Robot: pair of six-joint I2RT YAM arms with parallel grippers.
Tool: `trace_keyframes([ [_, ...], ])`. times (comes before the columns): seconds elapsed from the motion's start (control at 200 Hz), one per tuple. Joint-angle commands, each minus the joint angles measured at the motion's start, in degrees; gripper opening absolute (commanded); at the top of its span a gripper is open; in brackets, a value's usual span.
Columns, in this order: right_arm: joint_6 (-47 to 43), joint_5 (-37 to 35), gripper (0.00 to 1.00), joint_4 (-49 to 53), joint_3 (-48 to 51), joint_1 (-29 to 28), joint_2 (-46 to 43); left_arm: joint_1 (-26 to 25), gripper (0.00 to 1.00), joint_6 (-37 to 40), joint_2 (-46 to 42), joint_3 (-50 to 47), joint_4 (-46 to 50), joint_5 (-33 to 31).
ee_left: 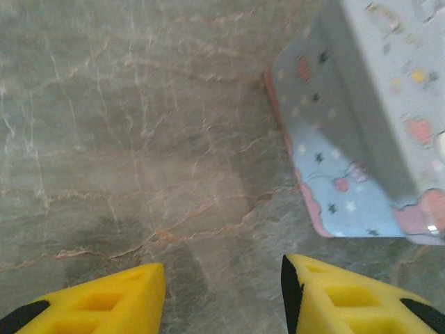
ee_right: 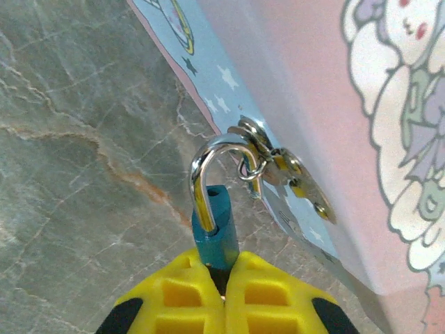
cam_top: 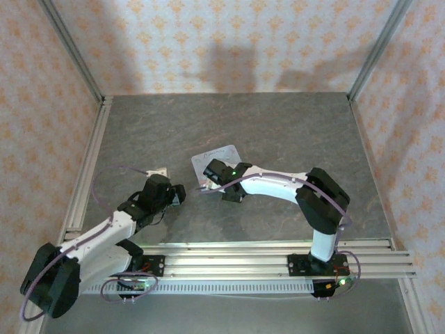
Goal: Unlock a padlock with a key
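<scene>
Grey veined table (cam_top: 278, 125) is carrying everything. Pastel blue-and-pink cartoon tin (cam_top: 221, 156) is sitting mid-table, between the two arms. Left gripper (ee_left: 221, 268) is hovering over bare tabletop just left of the tin, with its yellow fingers (ee_left: 334, 296) standing apart and nothing between them. Right gripper (ee_right: 221, 261) is reaching in from the right at the tin's near edge, fingers pinching together on the padlock (ee_right: 215, 229), gripping its teal body. Padlock is sitting right against the tin's side wall. Its silver shackle (ee_right: 208, 156) is curving up to a small ring (ee_right: 248, 169) at the tin's clasp and touching it. Brass tab (ee_right: 309, 191) is hanging by that ring; can't tell if it's a key.
</scene>
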State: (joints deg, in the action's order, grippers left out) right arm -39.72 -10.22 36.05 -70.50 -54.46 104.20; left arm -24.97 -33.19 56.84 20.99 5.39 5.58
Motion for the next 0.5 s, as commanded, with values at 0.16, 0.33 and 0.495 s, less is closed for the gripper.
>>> trace_keyframes([
  [0.16, -4.36, -2.83, 0.0, -1.84, -2.08, -1.06, 2.07, 3.73, 0.47, -0.21, 11.41, 6.71, -5.7, 9.71],
  [0.33, -5.19, -4.04, 0.0, -3.36, -2.5, -1.28, 4.52, 4.74, 0.46, -0.3, 16.7, 9.86, -7.84, 11.7],
  [0.495, -5.88, -7.26, 0.0, -6.32, -2.84, -1.24, 6.42, 5.44, 0.46, 0.37, 18.43, 11.85, -7.22, 12.26],
])
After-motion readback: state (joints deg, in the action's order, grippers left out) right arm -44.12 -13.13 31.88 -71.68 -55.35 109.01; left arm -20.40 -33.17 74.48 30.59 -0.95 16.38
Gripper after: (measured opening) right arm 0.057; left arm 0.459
